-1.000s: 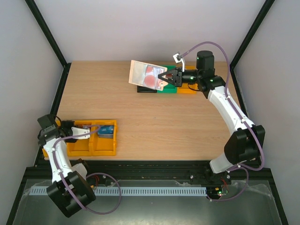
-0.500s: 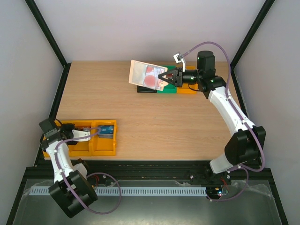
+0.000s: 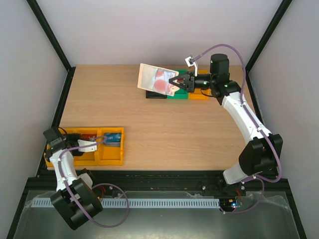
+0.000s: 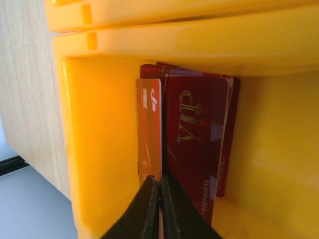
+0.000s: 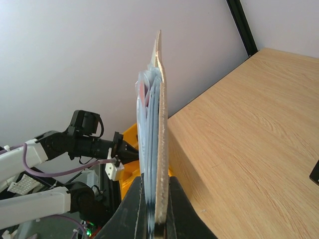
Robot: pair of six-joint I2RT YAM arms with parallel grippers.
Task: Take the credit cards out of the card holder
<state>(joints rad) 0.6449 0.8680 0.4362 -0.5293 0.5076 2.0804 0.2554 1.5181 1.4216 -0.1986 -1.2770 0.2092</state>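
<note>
Partly done: lowering closed left hand [image 4: 160, 183] by binned red plastic credit cards [image 4: 195, 144], clamping cream-beige folding card holder [image 3: 151, 78] in right hand [image 3: 173, 82].

The card holder [image 3: 153, 78] is off the table at the far side, pinched at one edge by the right gripper [image 3: 173, 82]. From above it is tilted and shows a pale, glossy inner face with red patches behind the sleeve. Seen edge-on in the right wrist view it stands upright: a cream outer cover with blue-grey leaves beside it.

The red card [image 4: 197, 144] with "VIP" lettering lies inside a yellow bin [image 4: 99, 124] at the near left. An orange-red card [image 4: 149, 129] with a white mark overlaps its left side. More red edges show behind the red card, possibly further cards.
</note>
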